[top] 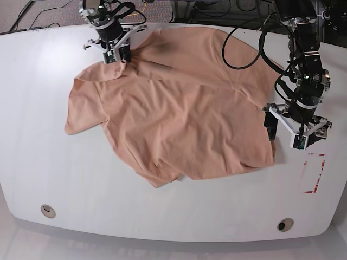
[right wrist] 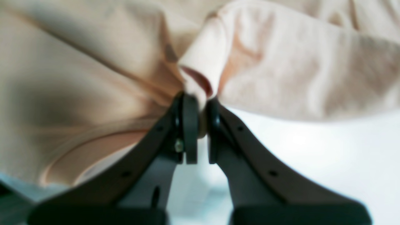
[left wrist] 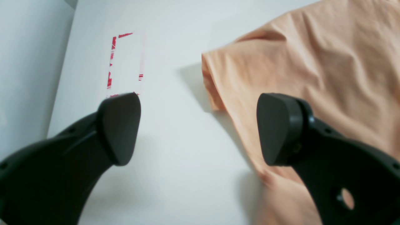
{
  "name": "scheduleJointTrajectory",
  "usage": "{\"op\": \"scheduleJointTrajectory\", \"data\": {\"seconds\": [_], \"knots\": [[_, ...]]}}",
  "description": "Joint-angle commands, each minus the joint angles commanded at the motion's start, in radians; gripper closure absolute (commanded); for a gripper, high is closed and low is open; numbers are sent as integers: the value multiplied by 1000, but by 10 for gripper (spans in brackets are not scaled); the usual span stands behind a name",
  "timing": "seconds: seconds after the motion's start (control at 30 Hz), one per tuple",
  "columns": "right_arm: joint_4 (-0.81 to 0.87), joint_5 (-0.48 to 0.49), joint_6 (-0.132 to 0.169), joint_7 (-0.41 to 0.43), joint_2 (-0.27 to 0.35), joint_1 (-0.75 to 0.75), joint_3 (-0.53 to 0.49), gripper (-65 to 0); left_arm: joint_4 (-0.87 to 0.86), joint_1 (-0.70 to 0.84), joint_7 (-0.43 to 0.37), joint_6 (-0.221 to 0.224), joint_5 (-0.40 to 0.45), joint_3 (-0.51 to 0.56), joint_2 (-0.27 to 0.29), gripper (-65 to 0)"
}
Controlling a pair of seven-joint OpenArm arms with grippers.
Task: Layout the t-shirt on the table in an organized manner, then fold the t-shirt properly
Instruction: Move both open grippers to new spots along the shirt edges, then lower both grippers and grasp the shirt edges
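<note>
The t-shirt [top: 179, 114] is spread crumpled across the middle of the table [top: 32, 108]. A fold at its far edge is pinched by the right gripper [right wrist: 200, 125], jaws clamped on cloth. The left gripper [left wrist: 200, 128] is held spread wide and empty, just off the shirt's near side edge [left wrist: 225, 103], by the red tape mark [top: 314, 173]. That edge is judged reachable by the left arm.

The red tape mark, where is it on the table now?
In the base view the red tape mark lies near the table's right edge, beside the t-shirt, under the open left gripper.
</note>
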Motion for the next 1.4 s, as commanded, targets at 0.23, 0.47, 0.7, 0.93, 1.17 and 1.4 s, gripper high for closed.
{"op": "scheduleJointTrajectory", "data": {"seconds": [0.23,0.47,0.7,0.93,1.17,1.4], "knots": [[-51,-9,135,-38,140,86,57,-2,0,0,0,0,0,2,2,-556],[-241,-9,265,-34,272,253,103,-2,0,0,0,0,0,2,3,-556],[-394,-9,291,-32,344,423,98,-11,0,0,0,0,0,5,5,-556],[-433,-11,291,-32,351,506,98,-165,0,0,0,0,0,48,5,-556],[-316,-11,291,-41,350,486,103,-441,0,18,3,-2,-5,57,9,-560],[-132,-6,291,-140,328,450,101,-585,-2,52,72,-3,-6,74,35,-560]]}}
